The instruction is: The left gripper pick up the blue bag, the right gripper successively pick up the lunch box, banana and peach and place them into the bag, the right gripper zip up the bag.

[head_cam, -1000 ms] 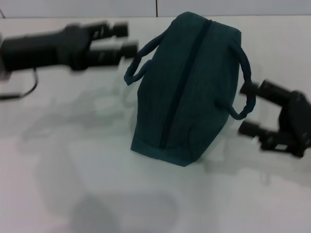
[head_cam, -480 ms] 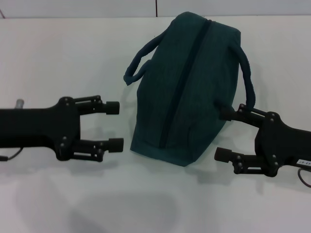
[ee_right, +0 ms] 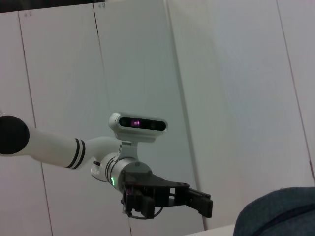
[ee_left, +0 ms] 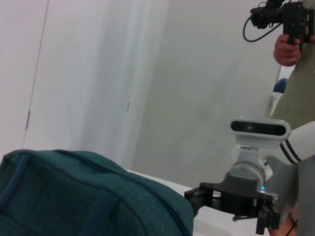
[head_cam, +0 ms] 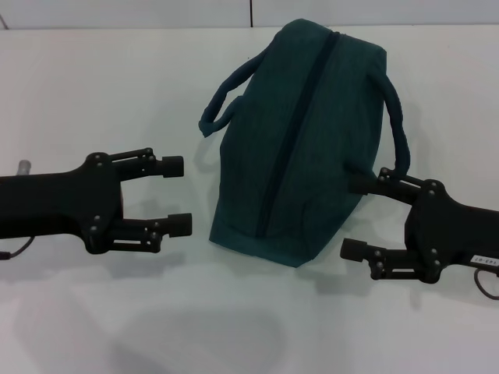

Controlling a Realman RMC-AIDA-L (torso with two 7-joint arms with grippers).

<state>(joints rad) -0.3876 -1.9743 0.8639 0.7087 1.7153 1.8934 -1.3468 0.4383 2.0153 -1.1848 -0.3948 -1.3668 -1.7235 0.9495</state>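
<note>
Blue bag [head_cam: 300, 140] lay zipped on table [head_cam: 117, 312], between both grippers | left gripper [head_cam: 173, 195] spread, empty | right gripper [head_cam: 357, 216] spread, empty | judged soft, light, floppy; take 1 of 2 padded handles [head_cam: 222, 97].

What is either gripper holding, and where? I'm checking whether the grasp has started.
Nothing. The left gripper and the right gripper are open, flanking the blue bag.

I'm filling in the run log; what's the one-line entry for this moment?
blue bag: zipped, on table | left gripper: open, left of bag, empty | right gripper: open, right of bag, empty
</note>
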